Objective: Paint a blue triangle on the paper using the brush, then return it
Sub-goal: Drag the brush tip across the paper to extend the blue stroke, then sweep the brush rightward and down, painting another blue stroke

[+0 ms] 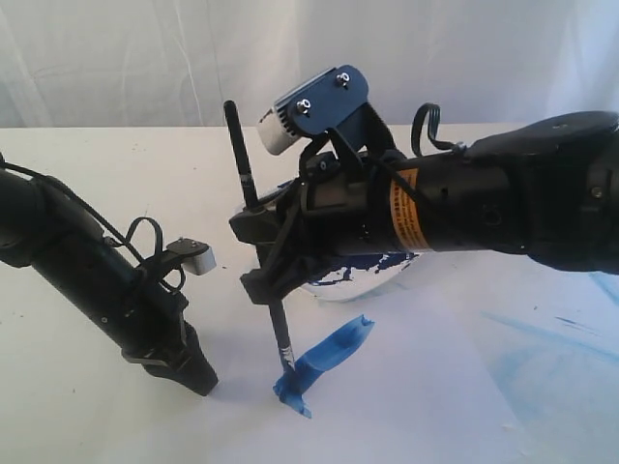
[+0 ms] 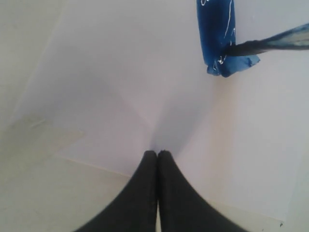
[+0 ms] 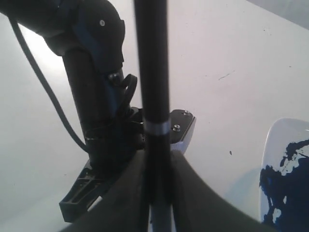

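Note:
My right gripper (image 1: 266,256) (image 3: 157,159) reaches across the middle, shut on the black-handled brush (image 1: 239,155) (image 3: 152,72), which it holds nearly upright. The brush's bristle tip (image 2: 270,43) touches the near end of a single thick medium-blue stroke (image 1: 324,360) (image 2: 217,34) on the white paper (image 1: 406,396) (image 2: 120,96). No closed triangle shows. To the left of the stroke, my left gripper (image 1: 201,377) (image 2: 158,153) is shut and empty, its tips down on the paper near its edge.
A white dish (image 1: 338,288) (image 3: 271,145) holding dark navy paint sits behind the right arm, mostly hidden by it. Pale-blue smears (image 1: 556,338) mark the table at the right. A white curtain hangs behind the table.

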Controlling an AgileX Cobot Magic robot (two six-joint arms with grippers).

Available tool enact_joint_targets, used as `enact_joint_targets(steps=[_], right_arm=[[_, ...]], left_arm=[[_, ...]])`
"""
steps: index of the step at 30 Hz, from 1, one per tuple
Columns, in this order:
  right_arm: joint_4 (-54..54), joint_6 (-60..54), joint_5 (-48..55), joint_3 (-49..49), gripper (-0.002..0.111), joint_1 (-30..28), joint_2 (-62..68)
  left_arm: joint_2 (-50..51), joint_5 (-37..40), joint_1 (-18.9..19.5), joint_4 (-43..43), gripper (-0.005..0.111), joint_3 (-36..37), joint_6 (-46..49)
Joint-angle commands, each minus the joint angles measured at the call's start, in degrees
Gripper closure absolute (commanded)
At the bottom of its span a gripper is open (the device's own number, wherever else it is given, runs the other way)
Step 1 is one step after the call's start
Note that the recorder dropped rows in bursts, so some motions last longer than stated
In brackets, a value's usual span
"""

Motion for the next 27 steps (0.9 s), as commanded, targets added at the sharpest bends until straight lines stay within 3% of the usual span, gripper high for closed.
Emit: enact_joint_targets(steps=[1, 9, 15, 27], right_arm=[[3.17, -3.24, -0.7, -0.48, 0.108, -0.07, 0.61], [1.6, -2.26, -0.46, -0.48, 0.108, -0.07, 1.52], [-9.82, 10.14, 0.48, -0.25, 0.108, -0.07, 1.52], [-9.82, 13.62, 3.69, 3.84, 0.108, -0.07, -1.4]], left_arm=[[0.12, 0.98, -0.31, -0.17, 0.107, -0.06, -0.29], [0.12, 0.98, -0.31, -0.17, 0.107, -0.06, -0.29], [0.12, 0.98, -0.31, -0.17, 0.107, -0.06, -0.29], [0.12, 1.57, -0.31, -0.17, 0.107, -0.06, -0.29]])
